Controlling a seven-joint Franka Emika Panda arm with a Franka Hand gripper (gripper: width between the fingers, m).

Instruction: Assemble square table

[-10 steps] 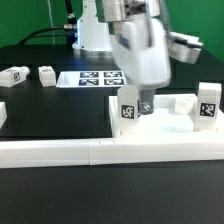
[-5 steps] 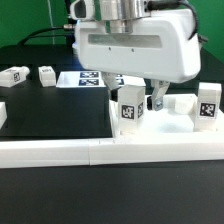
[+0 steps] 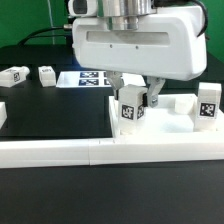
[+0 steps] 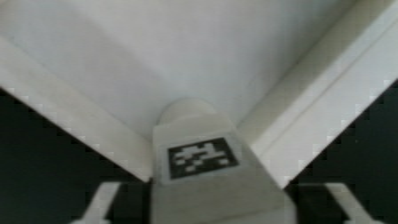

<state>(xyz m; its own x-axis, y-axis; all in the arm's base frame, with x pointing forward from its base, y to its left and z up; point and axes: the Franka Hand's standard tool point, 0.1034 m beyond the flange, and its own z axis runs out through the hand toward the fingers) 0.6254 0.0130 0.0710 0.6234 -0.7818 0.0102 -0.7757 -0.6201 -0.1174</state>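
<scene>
A short white leg [image 3: 129,108] with a black-and-white tag stands upright on the flat white square tabletop [image 3: 165,135]. My gripper [image 3: 134,100] straddles this leg from above, one finger on each side. In the wrist view the leg [image 4: 206,160] sits between the fingers [image 4: 107,203] with the dark finger pads close against both sides, and the jaws are closing. The tabletop [image 4: 160,60] lies beyond it. A second tagged leg [image 3: 208,103] stands upright at the tabletop's far side, on the exterior view's right. Two loose legs [image 3: 14,75] [image 3: 46,74] lie on the black table at the left.
Long white border bars [image 3: 100,153] run along the front of the tabletop. The marker board [image 3: 92,78] lies behind the gripper. A small white block [image 3: 180,103] sits on the tabletop between the two upright legs.
The gripper has turned about its vertical axis from narrow side to broad side facing the camera. The leg's tag still faces the same way. One finger has edged slightly closer to the leg.
</scene>
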